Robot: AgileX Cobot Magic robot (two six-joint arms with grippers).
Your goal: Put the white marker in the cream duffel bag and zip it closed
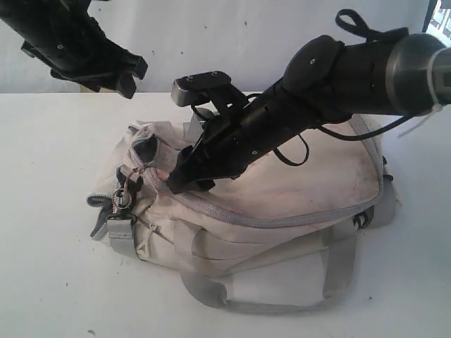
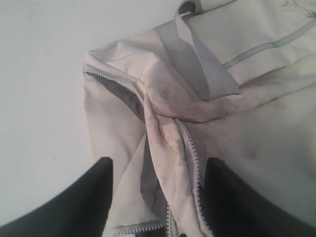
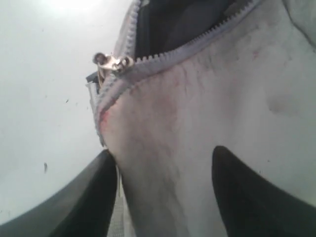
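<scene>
The cream duffel bag (image 1: 296, 183) lies on the white table, its grey zipper (image 1: 282, 220) running along the top. At its left end the zip gapes, showing a dark inside (image 3: 173, 24) beside the metal slider (image 3: 112, 61). My right gripper (image 1: 180, 182) hovers just over that end; its fingers stand apart with a fold of bag fabric showing between them (image 3: 163, 153). My left gripper (image 1: 127, 74) hangs high at the upper left, open and empty, looking down on the bag's end (image 2: 158, 163). The white marker is out of view.
Grey webbing straps (image 1: 232, 299) loop out on the table in front of the bag. A black buckle and grey tabs (image 1: 116, 204) stick out at its left end. Bare white table (image 1: 56, 267) surrounds the bag.
</scene>
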